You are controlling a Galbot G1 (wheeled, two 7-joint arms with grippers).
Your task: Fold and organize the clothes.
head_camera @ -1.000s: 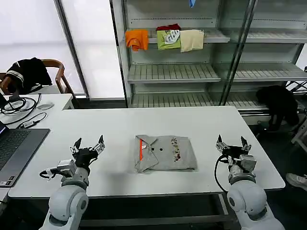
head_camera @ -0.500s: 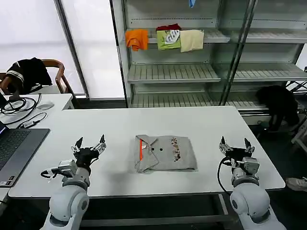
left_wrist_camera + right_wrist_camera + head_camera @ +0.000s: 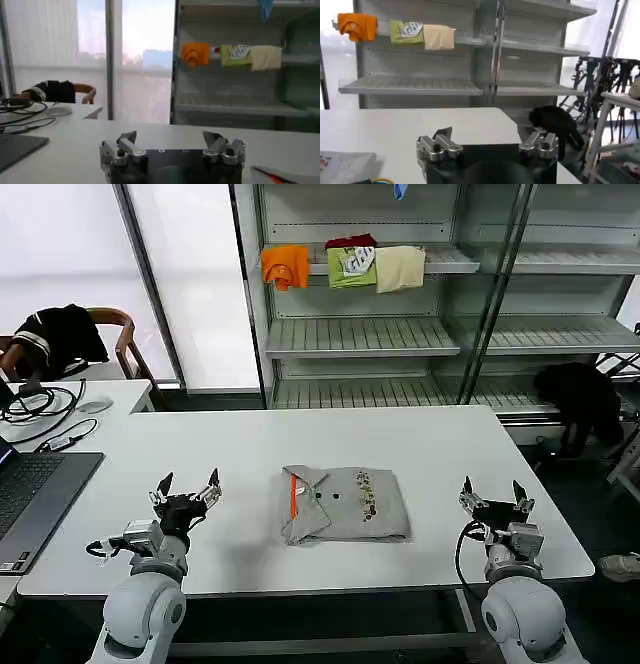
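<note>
Folded grey shirt [image 3: 345, 504] lies flat on the white table [image 3: 330, 434], roughly mid-width, nearer the front edge than the back. Orange neck strip [image 3: 293, 494] shows toward the table's left side, small print [image 3: 366, 492] toward the right. A corner of the shirt also shows in the left wrist view [image 3: 280, 175] and the right wrist view [image 3: 345, 167].

Left gripper [image 3: 186, 485] sits over the table near the front-left, well apart from the shirt, fingers spread wide, holding nothing. Same in its wrist view [image 3: 172, 142]: both fingers apart, nothing between them.

Right gripper [image 3: 493, 490] is near the front-right corner, well apart from the shirt, fingers spread wide, nothing held. Wrist view [image 3: 487, 140] agrees.

Neither gripper touches the shirt.

Laptop [image 3: 35, 494] at the table's left edge; cables [image 3: 45, 409] and a mouse [image 3: 95, 405] at the far left. Shelf unit [image 3: 400, 334] behind the table with orange [image 3: 286, 266], green [image 3: 352, 264] and cream [image 3: 400, 268] folded garments on an upper shelf. Black garment [image 3: 60, 334] draped on a chair [image 3: 125, 344] at back left.
</note>
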